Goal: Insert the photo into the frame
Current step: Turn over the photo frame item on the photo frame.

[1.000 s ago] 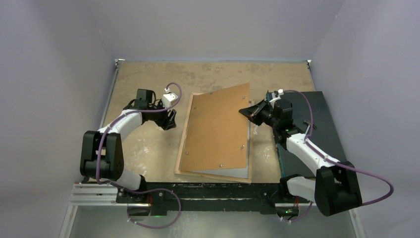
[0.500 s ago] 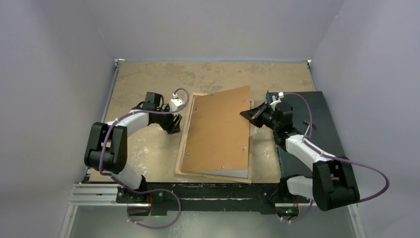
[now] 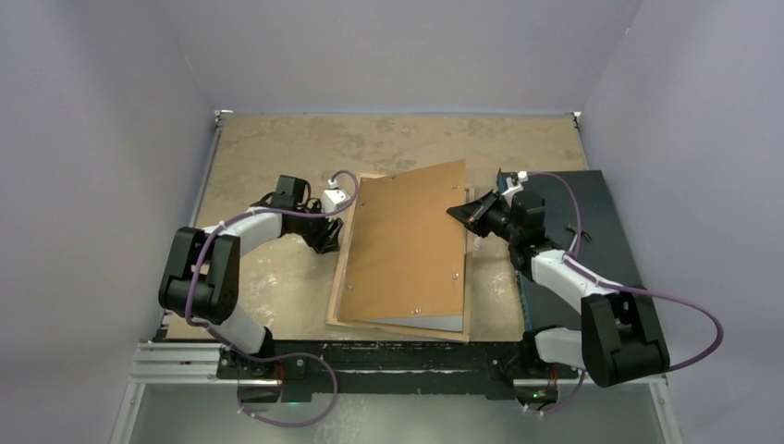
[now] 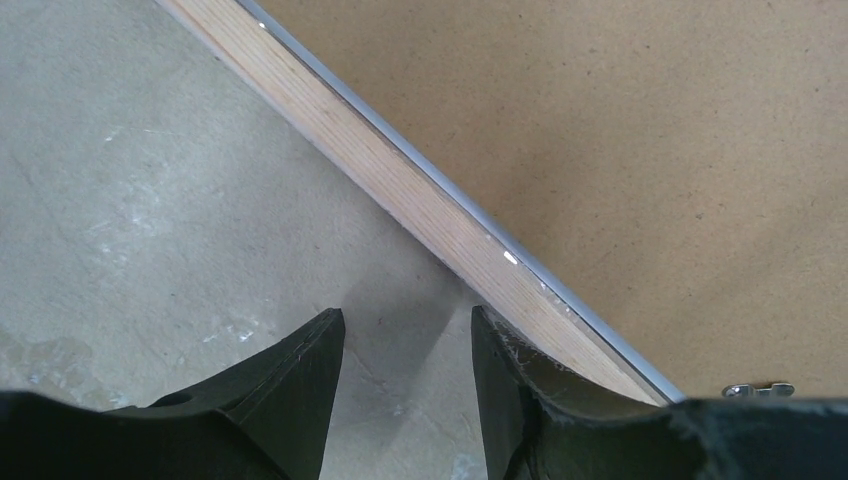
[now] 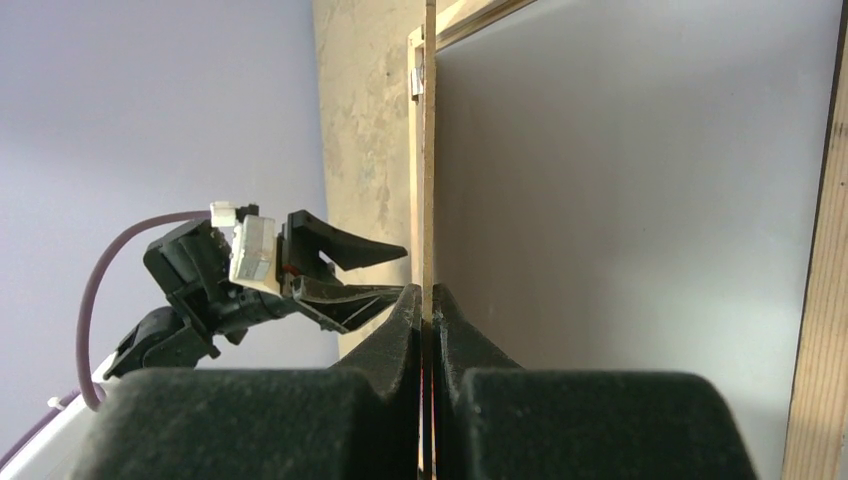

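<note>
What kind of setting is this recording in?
Probably a lab robot cell, not a home: plain pale lavender-grey walls enclose a worn table, with a metal mounting rail along its near edge.

Soft even light, faint shadows, little glare

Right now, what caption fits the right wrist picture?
The right tool pinches the brown board by its edge, frame alongside.

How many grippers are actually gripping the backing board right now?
1. The right gripper is shut on the brown backing board's right edge. The left gripper is open beside the frame's left rail, gripping nothing.
</note>
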Controlling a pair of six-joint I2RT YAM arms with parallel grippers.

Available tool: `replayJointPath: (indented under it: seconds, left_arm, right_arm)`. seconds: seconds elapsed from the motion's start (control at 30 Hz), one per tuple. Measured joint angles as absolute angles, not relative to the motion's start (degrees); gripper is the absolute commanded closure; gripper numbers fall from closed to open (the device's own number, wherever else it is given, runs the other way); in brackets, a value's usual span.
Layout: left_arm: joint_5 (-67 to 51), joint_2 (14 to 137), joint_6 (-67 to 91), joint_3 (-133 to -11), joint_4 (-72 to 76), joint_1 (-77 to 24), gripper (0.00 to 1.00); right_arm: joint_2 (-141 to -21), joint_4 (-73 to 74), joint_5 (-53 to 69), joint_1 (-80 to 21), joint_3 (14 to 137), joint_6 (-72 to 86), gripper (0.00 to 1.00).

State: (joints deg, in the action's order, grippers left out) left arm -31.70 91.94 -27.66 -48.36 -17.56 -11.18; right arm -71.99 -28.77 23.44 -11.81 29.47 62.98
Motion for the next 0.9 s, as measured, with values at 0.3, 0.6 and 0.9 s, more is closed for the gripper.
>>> replayJointPath:
  seconds: [0.3,0.6,0.9]
  left_arm:
    - [-31.7,91.9,-28.3,-47.7,-17.6,-12.1,0.56]
    - [-31.8,91.9,-29.1,-46.8,-17.5,-12.4,0.58]
    - [-31.7,91.9,-29.7,-46.8,-17.5,-12.7,0.58]
  right_arm:
    - [-71.9,-31.5,22.0,-11.6,27.0,63.1,1.0]
    - [-71.9,-34.7,21.0,-11.6,25.2,63.2,1.0]
    - [-72.0,-38.5,20.1,-11.6,23.2,64.3,1.0]
